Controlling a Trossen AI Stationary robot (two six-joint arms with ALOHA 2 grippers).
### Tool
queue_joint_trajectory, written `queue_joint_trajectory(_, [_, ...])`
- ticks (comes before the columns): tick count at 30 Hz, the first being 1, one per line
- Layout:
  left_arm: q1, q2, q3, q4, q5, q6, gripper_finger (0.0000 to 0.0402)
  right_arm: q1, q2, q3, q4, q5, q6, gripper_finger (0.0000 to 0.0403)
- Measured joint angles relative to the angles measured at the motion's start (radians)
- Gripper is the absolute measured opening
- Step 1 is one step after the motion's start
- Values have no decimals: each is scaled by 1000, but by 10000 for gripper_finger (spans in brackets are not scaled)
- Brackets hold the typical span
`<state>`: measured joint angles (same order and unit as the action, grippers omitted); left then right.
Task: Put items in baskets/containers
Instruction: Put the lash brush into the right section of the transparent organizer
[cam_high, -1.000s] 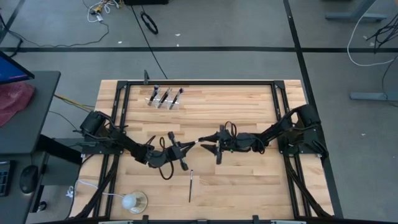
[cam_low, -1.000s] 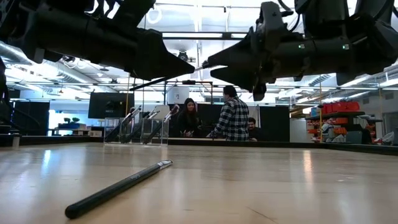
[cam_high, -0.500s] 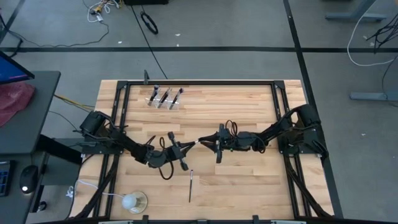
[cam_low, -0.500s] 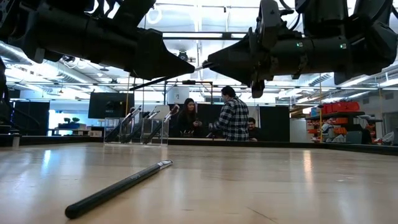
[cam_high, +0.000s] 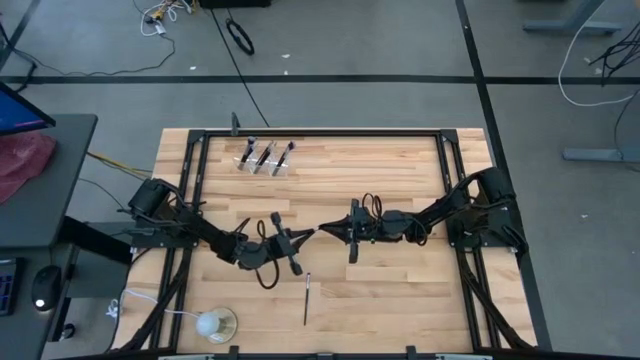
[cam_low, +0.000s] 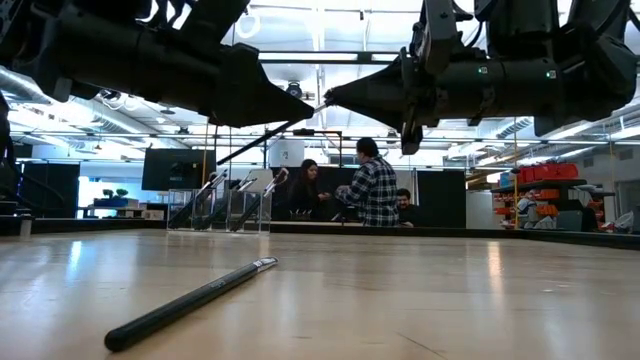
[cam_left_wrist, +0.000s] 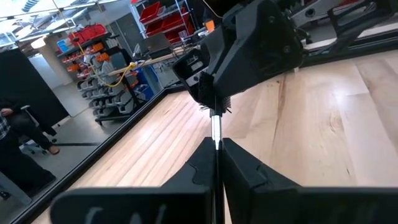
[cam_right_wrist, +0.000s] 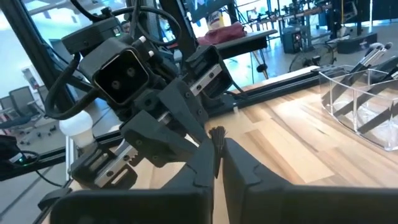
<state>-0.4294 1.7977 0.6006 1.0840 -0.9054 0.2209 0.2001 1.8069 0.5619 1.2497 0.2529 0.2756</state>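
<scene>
Above the middle of the wooden table (cam_high: 400, 190), the left gripper (cam_high: 306, 236) and the right gripper (cam_high: 324, 230) are meeting tip to tip, both raised clear of the surface. A slim makeup brush (cam_low: 270, 136) is spanning the small gap between them. The left gripper's fingers (cam_left_wrist: 199, 165) are pinching the brush's handle, which is running straight out from between them. The right gripper's fingers (cam_right_wrist: 239, 163) are pressing together on the bristle end of the same brush, where a dark tuft is showing just past the tips in the right wrist view. In the low view the brush is slanting upward from the left gripper toward the right one.

A second brush (cam_high: 306, 298) is lying flat on the table on the near side of the grippers, well apart from both. The clear plastic holder (cam_high: 265, 160) is sitting near the table's far edge on the left arm's side, with 3 brushes standing tilted in it.
</scene>
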Motion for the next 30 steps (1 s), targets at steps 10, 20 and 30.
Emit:
queue_joint_trajectory(10, [1, 0, 1, -24, 15, -6, 102, -6, -6, 1, -24, -14, -14, 4])
queue_joint_trajectory(20, [-57, -169, 1, -561, -92, -371, 275, -141, -218, 85, -511, -10, -10, 4])
queue_joint_trajectory(30, [-34, -229, -92, -1062, 8, -965, 265, -308, -199, 552, -1062, -72, -297, 4])
